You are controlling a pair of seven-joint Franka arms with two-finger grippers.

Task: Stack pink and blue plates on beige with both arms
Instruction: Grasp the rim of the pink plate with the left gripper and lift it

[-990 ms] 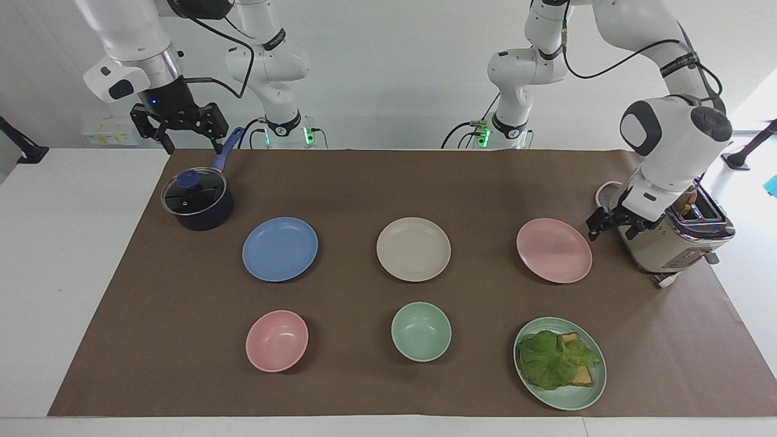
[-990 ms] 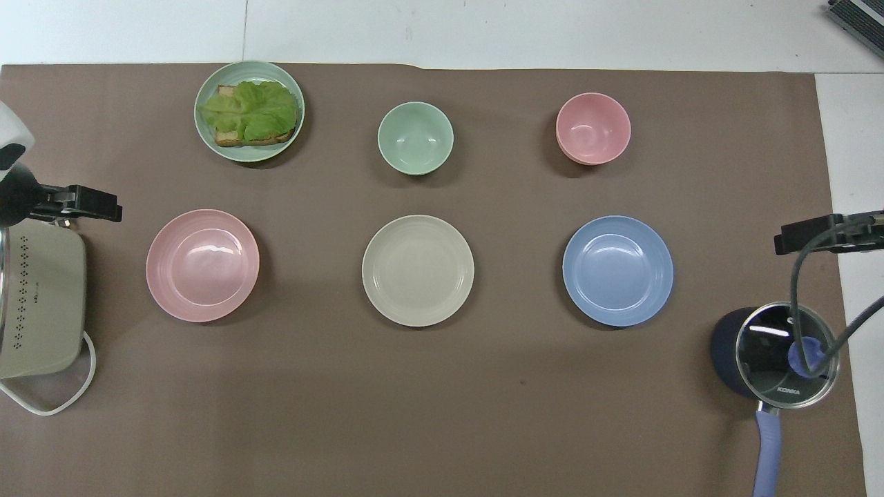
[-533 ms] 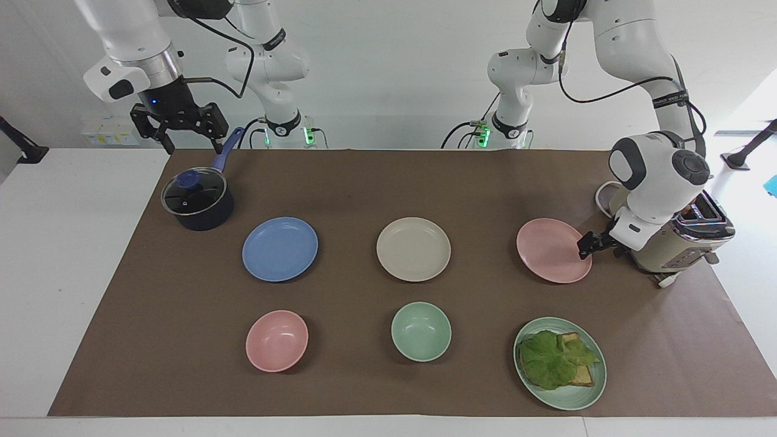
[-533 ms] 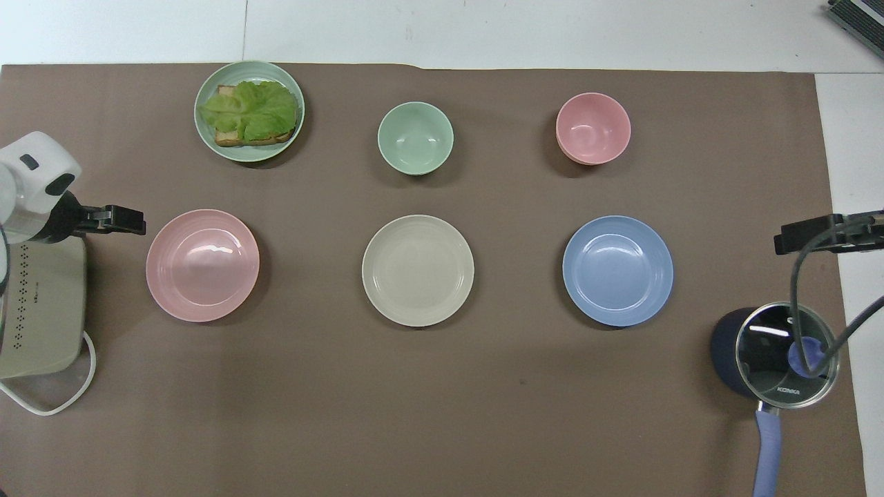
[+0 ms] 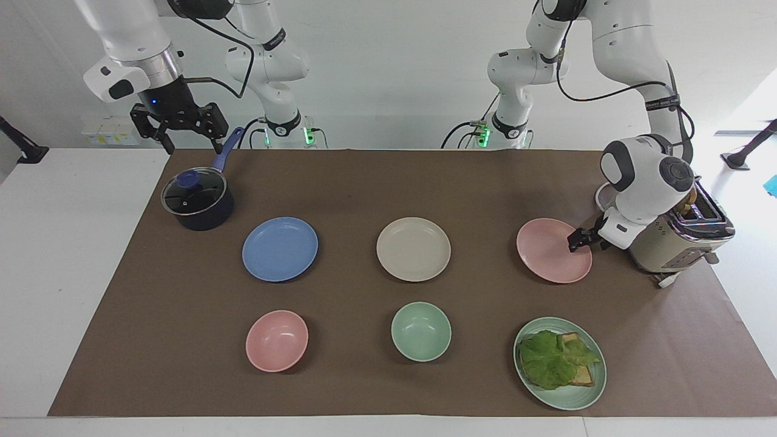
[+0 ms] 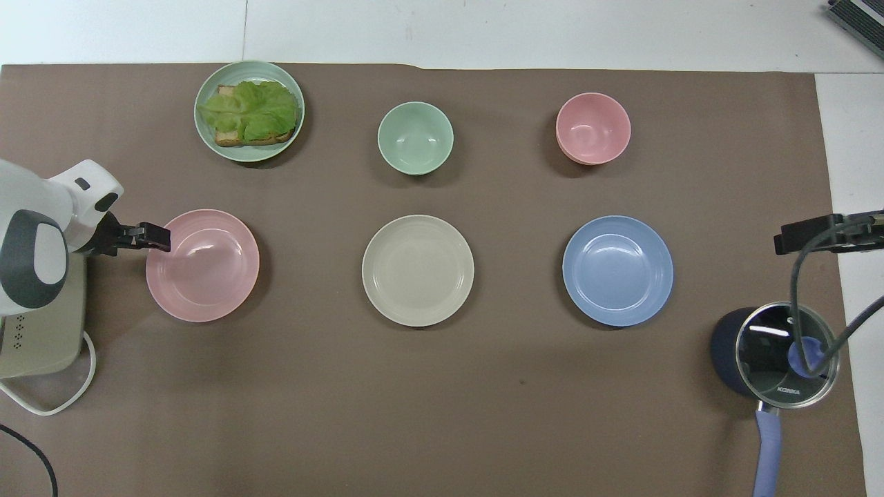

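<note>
Listing by size, with every place reckoned from the beige plate (image 5: 413,249).

1. Brown mat (image 5: 388,182): covers the table top and bears everything below.
2. Left arm (image 5: 646,176): bent low at its own end of the table. Left gripper (image 5: 575,240) sits at the rim of the pink plate, on the edge that faces away from the beige plate. Its fingers are nearly full open, one seemingly above the rim; no grip shows yet.
3. Right arm (image 5: 130,42): waiting. Right gripper (image 5: 179,124) hangs open and empty high above the mat.
4. Toaster (image 5: 674,240): past the pink plate, at the left arm's end.
5. Saucepan with glass lid (image 5: 197,201): past the blue plate, at the right arm's end, nearer to the robots.
6. Beige plate: centre of the mat, bare, nothing stacked on it.
7. Pink plate (image 5: 552,250): flat on the mat, beside the beige plate toward the left arm's end, apart from it.
8. Blue plate (image 5: 280,249): likewise, toward the right arm's end.
9. Green plate with lettuce and toast (image 5: 559,363), green bowl (image 5: 421,331), pink bowl (image 5: 277,340): a row farther from the robots.

Handling, as judged: both task plates look light, rigid and smooth. Only the thin raised rim offers a hold, so pinch it top and underside, then carry level to prevent slipping.
</note>
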